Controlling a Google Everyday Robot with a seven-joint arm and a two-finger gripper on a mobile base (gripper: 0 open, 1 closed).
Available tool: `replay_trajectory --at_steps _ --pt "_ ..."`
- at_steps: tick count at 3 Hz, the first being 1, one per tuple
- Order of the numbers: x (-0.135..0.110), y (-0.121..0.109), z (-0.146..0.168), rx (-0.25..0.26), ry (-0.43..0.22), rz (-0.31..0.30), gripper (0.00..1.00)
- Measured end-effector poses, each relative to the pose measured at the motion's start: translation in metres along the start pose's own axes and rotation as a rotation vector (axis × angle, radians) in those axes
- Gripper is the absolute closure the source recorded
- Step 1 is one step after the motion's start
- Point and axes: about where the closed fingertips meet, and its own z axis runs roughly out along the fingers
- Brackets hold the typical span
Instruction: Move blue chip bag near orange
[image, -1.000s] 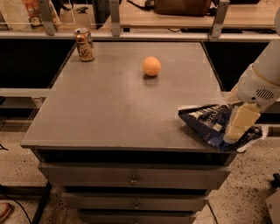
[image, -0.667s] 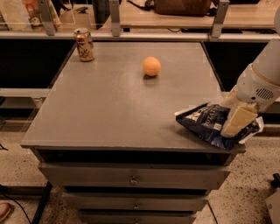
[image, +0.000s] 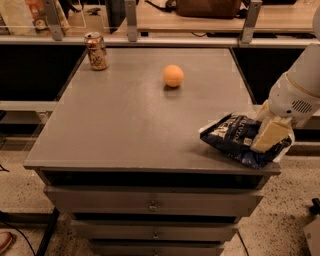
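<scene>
Blue chip bag clamped in the gripper, jaws closed down on its right half, one pale finger laid across the top, the other hidden beneath the foil. Under the jaws, a grey table with drawers below, the bag at its near right corner, right end poking past the edge. Above and right of the jaws, the white arm, slanting down from the right side. Far to the left of the jaws and farther back, a gold-brown can, upright at the far left corner. Left of the jaws and farther back, well apart from the bag, the orange, resting on the tabletop.
</scene>
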Motion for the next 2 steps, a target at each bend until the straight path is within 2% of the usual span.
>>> replay_trajectory --at_steps 1,2 --pt "-0.0011 -0.0011 0.0002 0.006 -0.002 -0.001 1.0" --pt "-0.0011 -0.0011 0.0002 0.006 -0.002 -0.001 1.0"
